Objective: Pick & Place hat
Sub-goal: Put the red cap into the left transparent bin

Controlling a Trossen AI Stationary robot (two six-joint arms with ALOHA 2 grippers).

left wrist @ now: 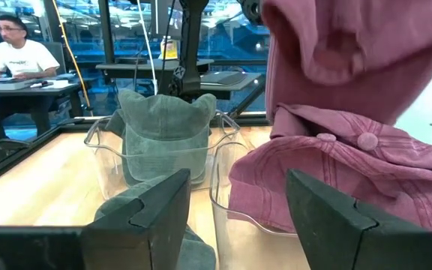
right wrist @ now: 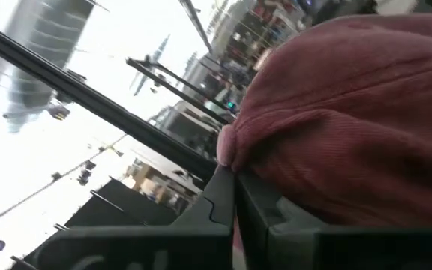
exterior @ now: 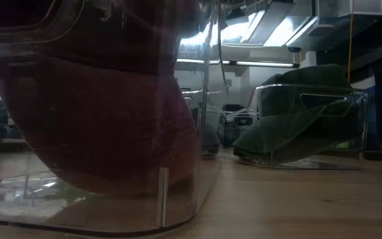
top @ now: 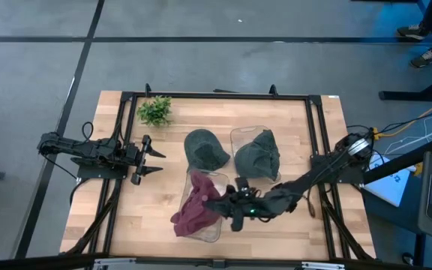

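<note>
One green hat (top: 257,155) already sat in its clear bin (top: 240,136); another (top: 205,150) lay loose on the counter (top: 156,187). Right end effector (top: 220,201) was clenched on the maroon hat (top: 195,213) over the near bin (top: 208,231); left end effector (top: 154,160) waited released.

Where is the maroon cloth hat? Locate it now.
In the high view, the maroon cloth hat is over the clear plastic bin near the table's front edge, pinched by the right gripper.
</note>
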